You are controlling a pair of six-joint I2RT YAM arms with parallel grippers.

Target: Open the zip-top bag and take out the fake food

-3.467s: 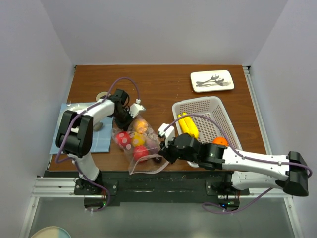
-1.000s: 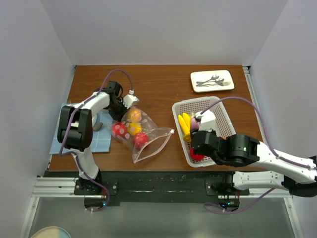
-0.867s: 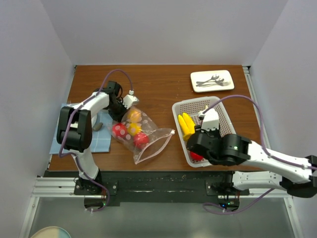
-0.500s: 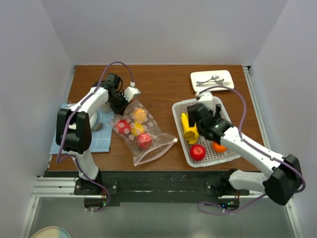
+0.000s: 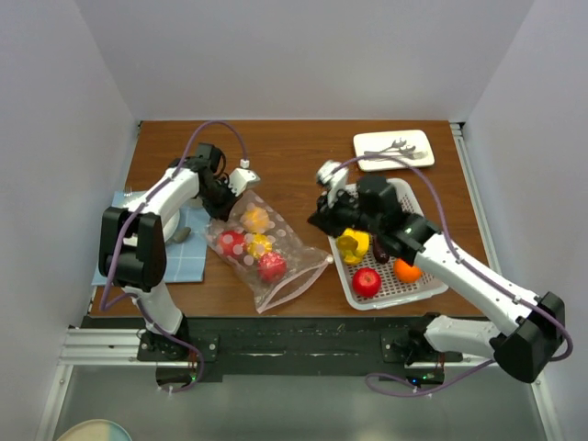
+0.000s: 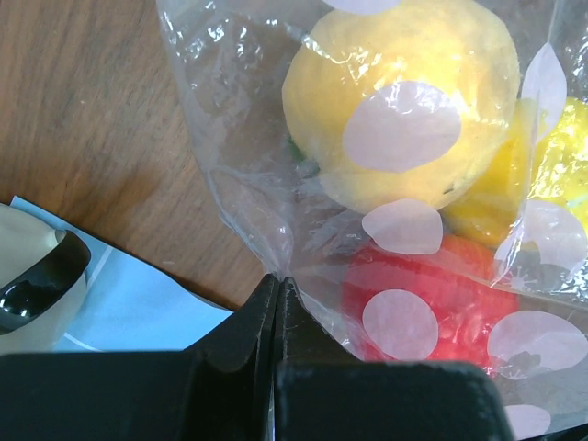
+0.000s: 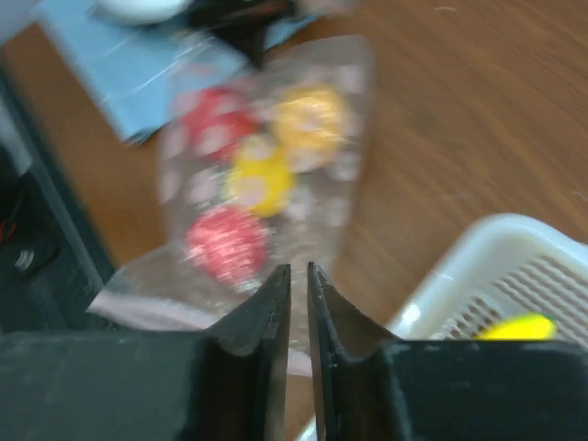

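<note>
The zip-top bag (image 5: 276, 262) lies on the wooden table, clear with white dots, its mouth toward the near right. Inside are fake food pieces: a yellow-orange one (image 5: 254, 219), two red ones (image 5: 230, 243) and a yellow one (image 5: 260, 245). My left gripper (image 5: 225, 197) is shut on the bag's far corner (image 6: 276, 262). My right gripper (image 5: 319, 220) hovers between bag and basket, its fingers a narrow slit apart with nothing between them (image 7: 297, 268). The right wrist view shows the bag (image 7: 248, 184) blurred below.
A white perforated basket (image 5: 418, 216) at the right holds a banana (image 5: 354, 244), a red apple (image 5: 367, 281) and an orange (image 5: 407, 270). A white plate with cutlery (image 5: 393, 150) sits far right. A blue cloth (image 5: 188, 262) and a beige mug (image 6: 28, 276) lie by the left arm.
My right arm left the basket, where the red apple now lies, and swung left toward the bag; its jaws opened wide, then narrowed. The left gripper kept its hold while the bag shifted slightly.
</note>
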